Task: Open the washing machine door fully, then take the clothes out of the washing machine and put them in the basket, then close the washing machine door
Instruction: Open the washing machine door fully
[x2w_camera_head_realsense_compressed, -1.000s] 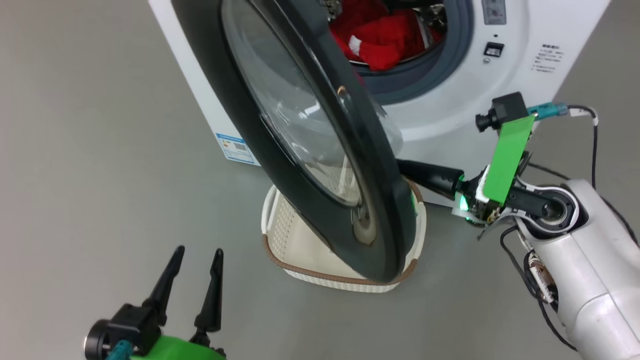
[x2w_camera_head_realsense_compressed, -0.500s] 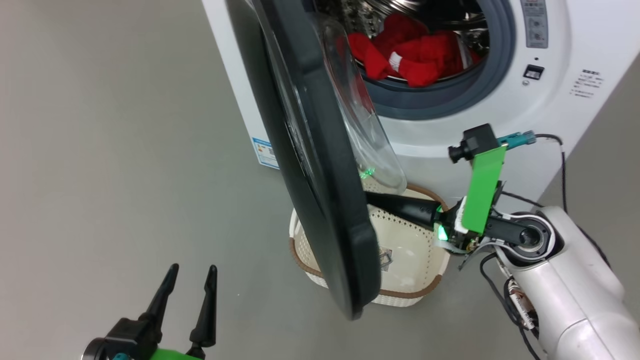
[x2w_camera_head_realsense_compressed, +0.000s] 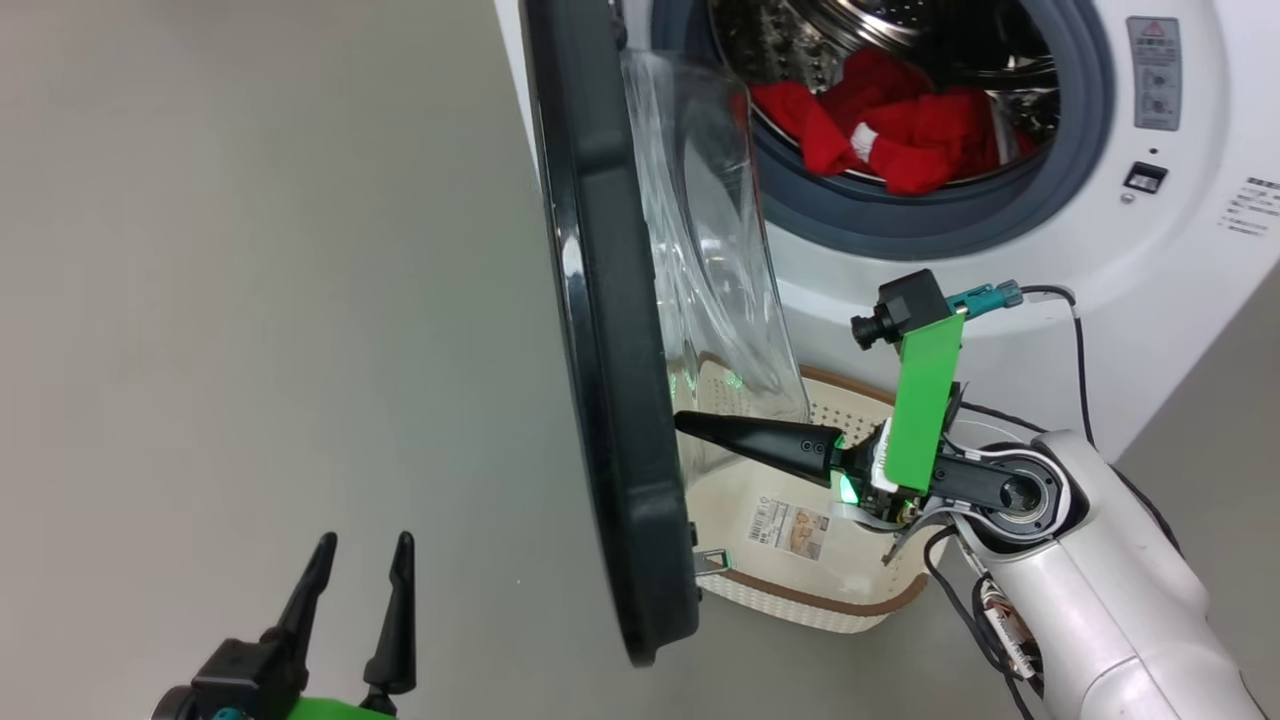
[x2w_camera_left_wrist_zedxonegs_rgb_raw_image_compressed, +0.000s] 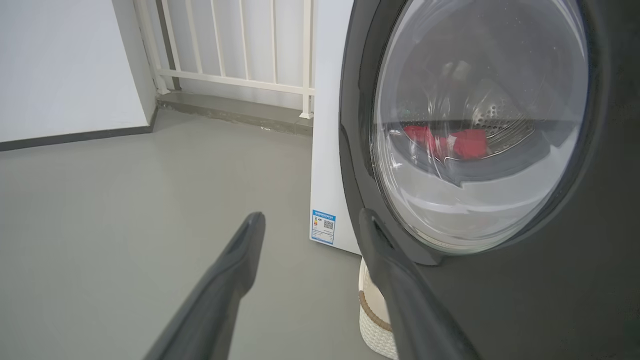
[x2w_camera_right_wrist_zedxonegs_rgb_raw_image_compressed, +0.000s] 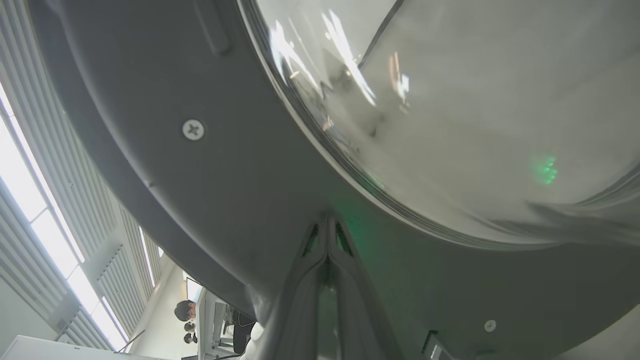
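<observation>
A smooth grey floor (x2w_camera_head_realsense_compressed: 250, 300) is spreading under everything, running back to a white wall (x2w_camera_left_wrist_zedxonegs_rgb_raw_image_compressed: 60, 65) and a pale railing (x2w_camera_left_wrist_zedxonegs_rgb_raw_image_compressed: 240, 50). The washing machine (x2w_camera_head_realsense_compressed: 1160, 260) is standing on it with the clothes (x2w_camera_head_realsense_compressed: 900, 140) lying in its drum. The washing machine door (x2w_camera_head_realsense_compressed: 610, 350) is hanging open, its glass bowl (x2w_camera_head_realsense_compressed: 710, 280) bulging toward the drum, and is screening one end of the basket (x2w_camera_head_realsense_compressed: 800, 612) on the floor before the machine. The right claw (x2w_camera_head_realsense_compressed: 690, 421), fingers pinched together and holding nothing, is pointing across the basket, tips at the door's inner face below the glass. The left claw (x2w_camera_head_realsense_compressed: 365, 542), fully open and empty, is hovering over the floor outside the door.
</observation>
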